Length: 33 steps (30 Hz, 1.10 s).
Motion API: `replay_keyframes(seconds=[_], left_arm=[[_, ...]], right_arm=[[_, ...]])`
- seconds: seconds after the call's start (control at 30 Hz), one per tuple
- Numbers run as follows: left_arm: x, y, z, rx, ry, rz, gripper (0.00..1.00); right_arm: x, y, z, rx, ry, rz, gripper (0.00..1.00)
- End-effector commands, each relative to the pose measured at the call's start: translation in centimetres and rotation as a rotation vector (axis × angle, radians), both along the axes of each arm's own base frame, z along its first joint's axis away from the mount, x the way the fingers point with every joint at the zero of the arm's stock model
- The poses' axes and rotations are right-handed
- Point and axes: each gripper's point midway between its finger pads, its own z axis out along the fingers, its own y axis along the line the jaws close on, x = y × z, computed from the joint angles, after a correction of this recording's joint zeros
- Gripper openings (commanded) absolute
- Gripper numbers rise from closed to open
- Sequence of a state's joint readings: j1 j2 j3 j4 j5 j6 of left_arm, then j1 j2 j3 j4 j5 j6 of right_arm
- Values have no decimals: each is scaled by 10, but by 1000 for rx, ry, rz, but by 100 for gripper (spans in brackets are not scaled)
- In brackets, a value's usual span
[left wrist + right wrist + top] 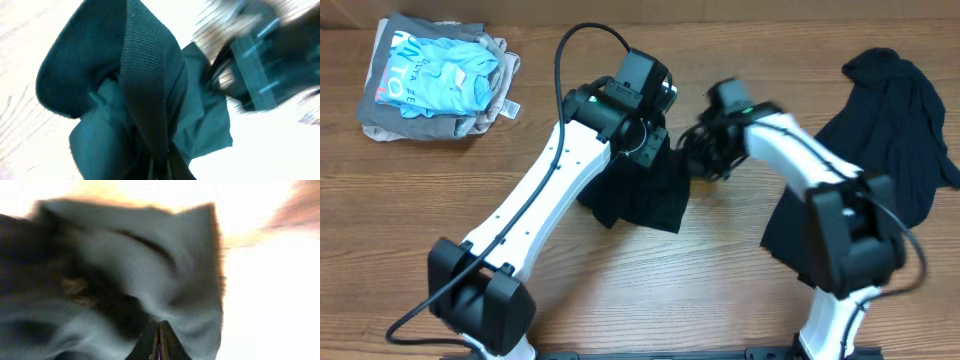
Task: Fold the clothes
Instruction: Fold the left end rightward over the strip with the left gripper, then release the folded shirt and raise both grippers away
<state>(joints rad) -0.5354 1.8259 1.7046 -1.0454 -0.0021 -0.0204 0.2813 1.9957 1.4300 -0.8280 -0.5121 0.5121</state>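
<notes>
Overhead, we see a wooden table [620,290] with a warm brown grain; the wood fills the whole view. Two white-and-black arms reach in from the near edge. Between them, around the middle of the table, is a black shirt [645,205], bunched and limp, its lower part seeming to lie on the wood.

The left gripper [655,145] is clenched on the shirt's upper edge. From the left wrist we see the tips pinched on a ribbed collar band [147,100], with fabric draping on both sides against a washed-out pale background.

The right gripper [705,155], just beside the left, is blurred from above. Its wrist view, also blurred, shows the tips closed together on a fold of the same dark cloth.

A second black garment [890,120] sprawls crumpled along the right side of the table, partly under the right arm. Toward the far left corner sits a folded pile [430,80] of grey and pale blue clothes, well apart from both arms.
</notes>
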Motion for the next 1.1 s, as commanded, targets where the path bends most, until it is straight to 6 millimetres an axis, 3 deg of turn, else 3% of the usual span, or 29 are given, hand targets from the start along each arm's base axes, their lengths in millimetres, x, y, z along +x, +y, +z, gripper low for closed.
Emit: replay_keyframes(seconds=[0.0, 0.03, 0.13, 0.27, 0.33, 0.37, 0.43, 0.5, 0.57, 0.7, 0.83, 0.93, 1.03, 1.07], left_arm=[[7, -5, -3, -17, 3, 17, 4], [4, -12, -2, -49, 21, -1, 4], [-7, -28, -1, -110, 58, -48, 5], [-24, -47, -1, -157, 104, -106, 14], [-37, -57, -2, -150, 126, -140, 40], [-42, -61, -3, -147, 131, -152, 45], [-52, -73, -2, -148, 133, -188, 64], [-57, -84, -1, -155, 121, -218, 74], [-50, -88, 5, -168, 84, -211, 78], [-13, -63, 49, -223, -6, -98, 88], [16, -17, 116, -277, -123, 10, 100], [24, 11, 134, -279, -145, 71, 100], [31, 37, 130, -248, -135, 137, 100], [33, 50, 126, -224, -127, 168, 100]], right_arm=[[45, -40, 142, 129, -315, -91, 4], [49, -55, 165, 143, -364, -116, 6], [52, -88, 200, 155, -445, -182, 14], [51, -124, 213, 175, -464, -251, 19], [49, -140, 213, 185, -457, -272, 19], [48, -144, 213, 184, -461, -271, 20], [47, -154, 212, 177, -460, -283, 20], [45, -159, 211, 172, -453, -288, 21], [42, -159, 208, 164, -447, -272, 22], [34, -158, 200, 138, -423, -239, 31], [17, -150, 180, 53, -351, -187, 45], [-1, -121, 159, 34, -294, -79, 51], [-19, -88, 131, -32, -241, 27, 57], [-28, -67, 120, -54, -237, 92, 59]])
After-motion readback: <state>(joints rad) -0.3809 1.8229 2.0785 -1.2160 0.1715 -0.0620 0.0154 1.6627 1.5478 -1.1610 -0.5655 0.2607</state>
